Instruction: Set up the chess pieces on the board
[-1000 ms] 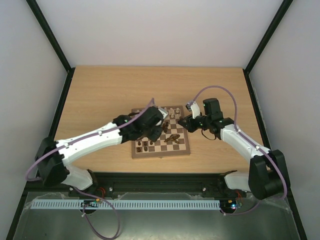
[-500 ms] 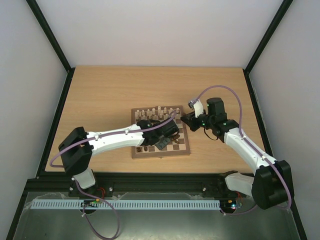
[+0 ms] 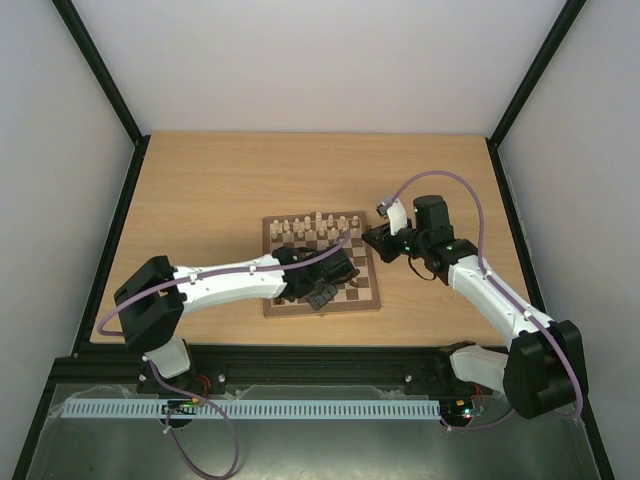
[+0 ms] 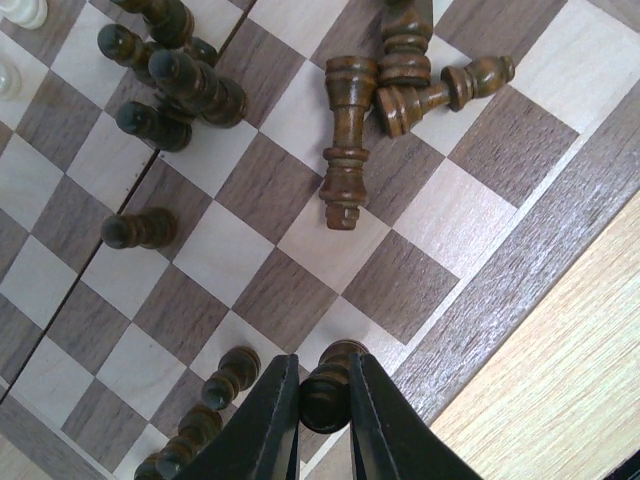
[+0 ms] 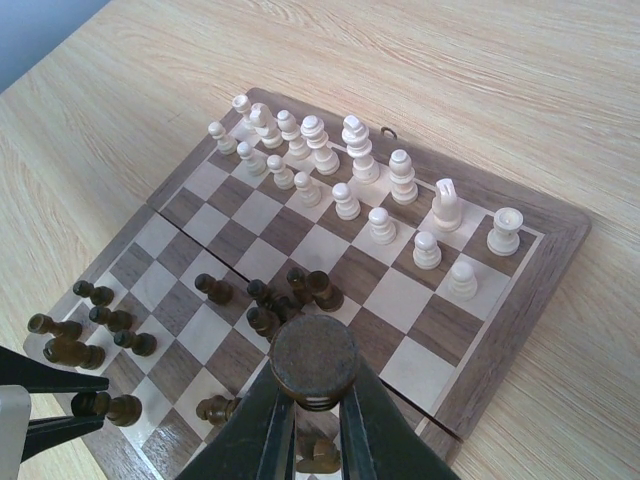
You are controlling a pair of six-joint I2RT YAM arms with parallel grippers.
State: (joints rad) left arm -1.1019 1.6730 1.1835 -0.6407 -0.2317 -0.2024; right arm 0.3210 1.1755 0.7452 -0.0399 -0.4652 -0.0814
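The board [image 3: 371,301] lies mid-table. Cream pieces [image 3: 316,226] stand in two rows along its far side, also in the right wrist view [image 5: 345,200]. Dark pieces cluster mid-board [image 5: 300,290] and at the near side. In the left wrist view some dark pieces stand [image 4: 180,85] and three lie fallen [image 4: 345,140]. My left gripper [image 3: 325,290] is shut on a dark piece [image 4: 328,385] that stands upright on a near-row square by the board's border [image 4: 540,250]. My right gripper [image 3: 372,243] is shut on a dark piece [image 5: 313,362] and holds it above the board's right side, its round base toward the camera.
Bare wooden tabletop [image 3: 200,200] surrounds the board. Black frame posts and white walls bound the table on the left, right and back. The two grippers are about a board's half-width apart over the board's right part.
My left arm has swung from the board's left middle to its near right part and come down there. My right gripper has shifted slightly with its dark piece.
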